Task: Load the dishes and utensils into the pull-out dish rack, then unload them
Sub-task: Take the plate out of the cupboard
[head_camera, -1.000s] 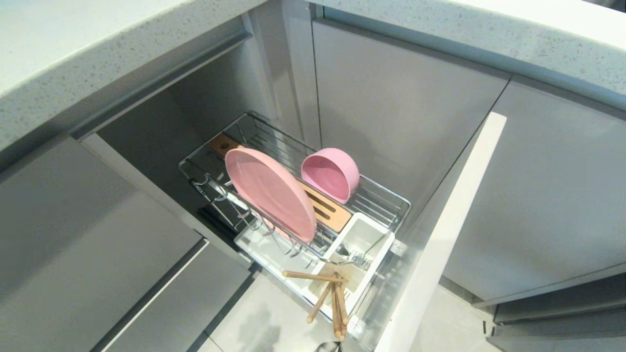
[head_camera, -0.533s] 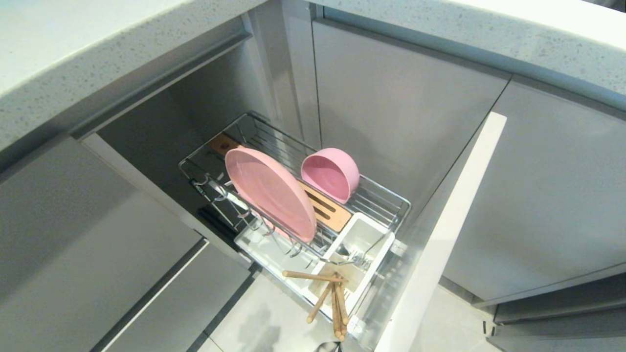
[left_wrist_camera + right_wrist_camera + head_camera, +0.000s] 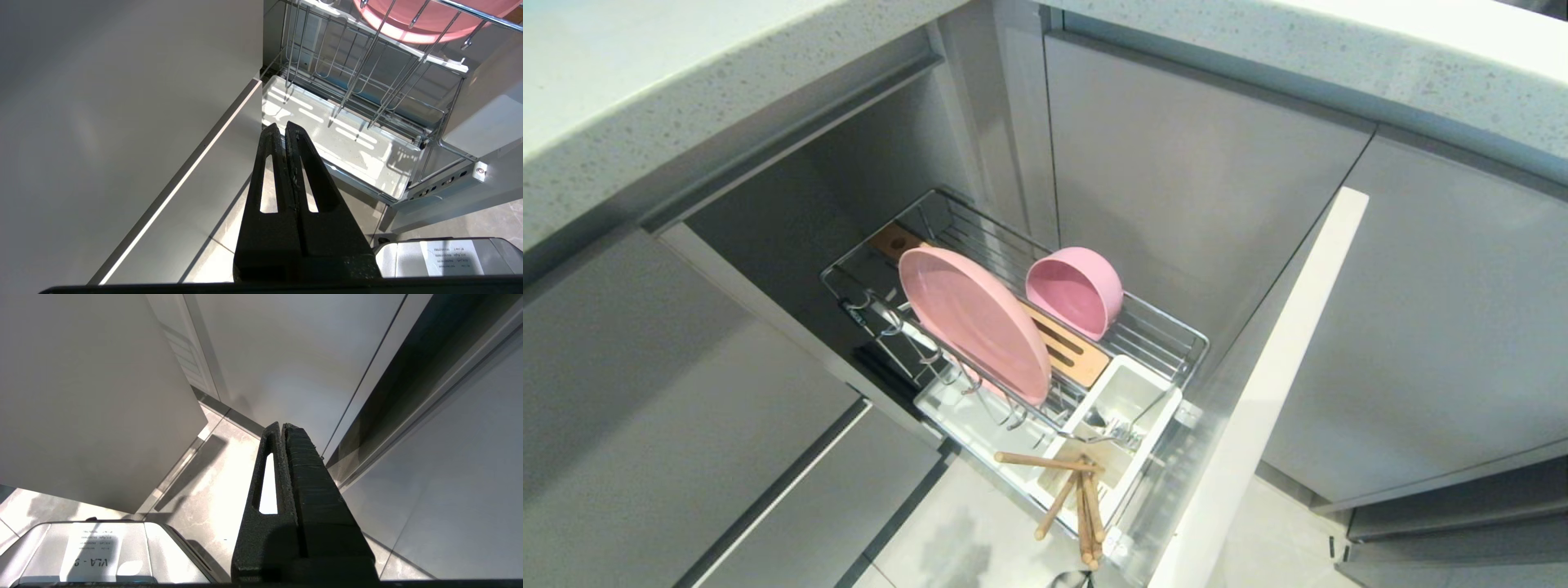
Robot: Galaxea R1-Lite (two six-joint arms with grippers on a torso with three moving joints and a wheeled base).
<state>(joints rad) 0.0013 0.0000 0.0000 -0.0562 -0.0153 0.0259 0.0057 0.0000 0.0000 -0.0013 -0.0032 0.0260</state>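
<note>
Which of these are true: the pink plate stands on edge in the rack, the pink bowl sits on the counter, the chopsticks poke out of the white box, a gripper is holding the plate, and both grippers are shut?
1. The pink plate stands on edge in the dish rack. True.
2. The pink bowl sits on the counter. False: it rests in the rack, behind the plate.
3. The chopsticks poke out of the white box. True.
4. A gripper holds the plate. False: neither touches it.
5. The left gripper and right gripper are shut. True.
</note>
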